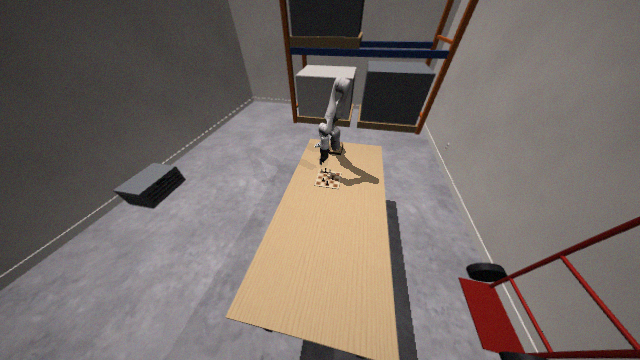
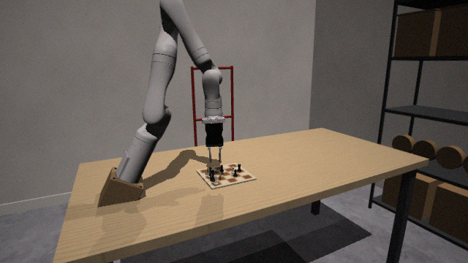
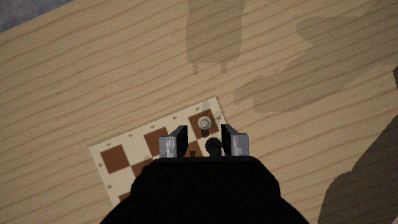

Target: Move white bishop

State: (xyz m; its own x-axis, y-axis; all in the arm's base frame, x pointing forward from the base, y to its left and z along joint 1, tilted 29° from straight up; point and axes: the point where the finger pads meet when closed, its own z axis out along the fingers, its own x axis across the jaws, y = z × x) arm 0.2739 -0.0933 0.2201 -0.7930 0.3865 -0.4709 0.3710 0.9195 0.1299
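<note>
Evidently we hover our black two-finger end effector (image 3: 205,142), fingers partly apart and holding nothing, above the small white bishop (image 3: 203,122), leaving grasp and E5 placement undone.

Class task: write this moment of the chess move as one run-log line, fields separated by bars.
phase: approach | pincer: open, empty, above chessboard corner | white piece just beyond fingertips, dark piece between them | bishop: not gripped

I'm looking into a warehouse or storeroom: bare grey walls, a concrete floor (image 1: 150,260), an orange-and-blue pallet rack (image 1: 287,65) with big boxes (image 1: 395,92), a black shelf unit (image 2: 388,91) stacked with cartons (image 2: 413,33), and a red hand truck (image 1: 487,315) near one long wooden table (image 1: 330,260).
</note>
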